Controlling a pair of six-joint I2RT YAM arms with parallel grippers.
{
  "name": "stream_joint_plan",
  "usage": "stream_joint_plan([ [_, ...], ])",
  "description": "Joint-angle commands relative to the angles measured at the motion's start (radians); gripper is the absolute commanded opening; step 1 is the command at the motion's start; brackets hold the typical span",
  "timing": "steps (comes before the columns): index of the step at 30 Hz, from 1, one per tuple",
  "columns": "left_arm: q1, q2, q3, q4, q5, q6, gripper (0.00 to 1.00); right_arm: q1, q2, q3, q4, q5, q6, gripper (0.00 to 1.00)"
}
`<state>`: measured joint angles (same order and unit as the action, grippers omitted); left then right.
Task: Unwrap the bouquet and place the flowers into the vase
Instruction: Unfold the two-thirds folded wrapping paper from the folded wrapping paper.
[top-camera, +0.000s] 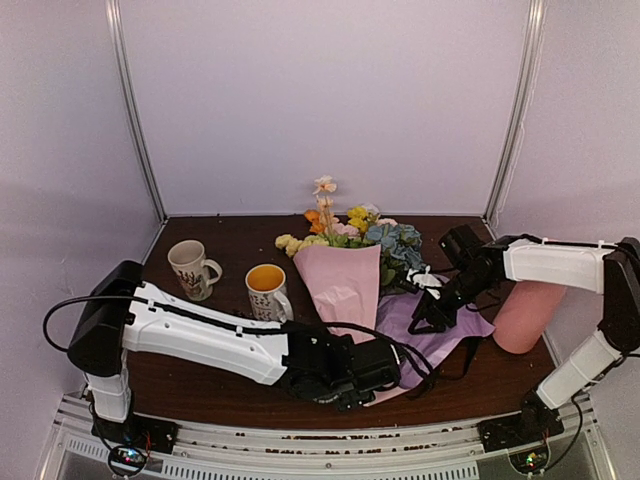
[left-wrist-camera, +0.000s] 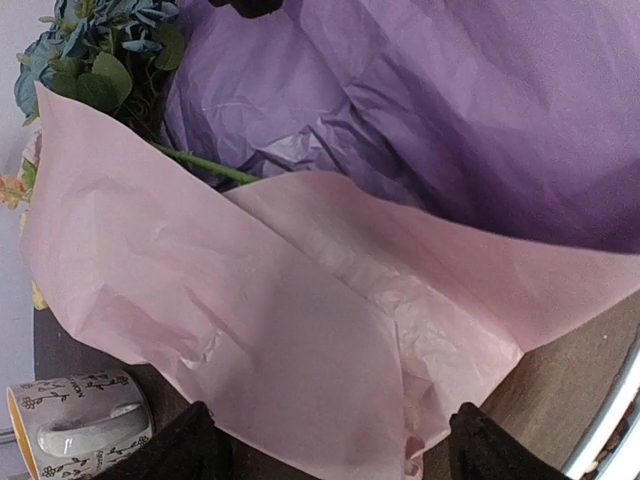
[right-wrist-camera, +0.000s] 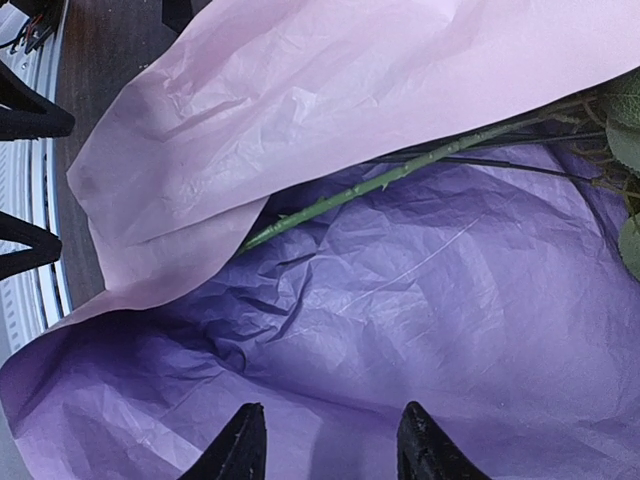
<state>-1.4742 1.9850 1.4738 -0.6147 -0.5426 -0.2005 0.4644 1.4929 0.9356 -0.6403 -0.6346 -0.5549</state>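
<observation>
Lying just beyond the open left hand, the bouquet has the partly shut right hand above it.

Open table back-L behind mugs; bouquet + spread paper across centre, vase far R.

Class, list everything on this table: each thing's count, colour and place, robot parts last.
bouquet: one, pink and purple tissue, table centre, partly unwrapped
flowers: one bunch, mixed colours, bouquet's far end
mugs: two, white patterned, left of the bouquet
vase: one, pink, far right
table: one, dark brown, under everything
left gripper: one, black, open at the bouquet's near end
right gripper: one, black, partly shut at the bouquet's right side
</observation>
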Motion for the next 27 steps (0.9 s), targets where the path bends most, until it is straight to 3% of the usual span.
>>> stream_joint_plan([
  [1, -0.006, 0.084, 0.079, -0.028, -0.104, -0.002, 0.80, 0.003, -0.001, 0.036, -0.040, 0.017, -0.022, 0.46],
  [7, -0.006, 0.139, 0.101, 0.011, -0.140, -0.001, 0.75, 0.003, -0.033, 0.028, -0.039, 0.026, -0.025, 0.47],
  [16, -0.006, 0.229, 0.197, -0.057, -0.225, 0.003, 0.65, 0.002, -0.047, 0.027, -0.041, 0.030, -0.029, 0.47],
  [18, -0.006, 0.241, 0.211, -0.060, -0.229, 0.013, 0.55, 0.003, -0.045, 0.029, -0.041, 0.026, -0.030, 0.47],
  [21, -0.006, 0.234, 0.223, -0.086, -0.252, -0.007, 0.30, 0.003, -0.040, 0.032, -0.045, 0.027, -0.028, 0.47],
  [25, -0.006, 0.175, 0.201, -0.102, -0.254, -0.051, 0.06, 0.002, -0.046, 0.030, -0.042, 0.032, -0.030, 0.47],
  [27, -0.006, 0.141, 0.180, -0.111, -0.262, -0.078, 0.03, 0.002, -0.046, 0.031, -0.042, 0.034, -0.030, 0.47],
])
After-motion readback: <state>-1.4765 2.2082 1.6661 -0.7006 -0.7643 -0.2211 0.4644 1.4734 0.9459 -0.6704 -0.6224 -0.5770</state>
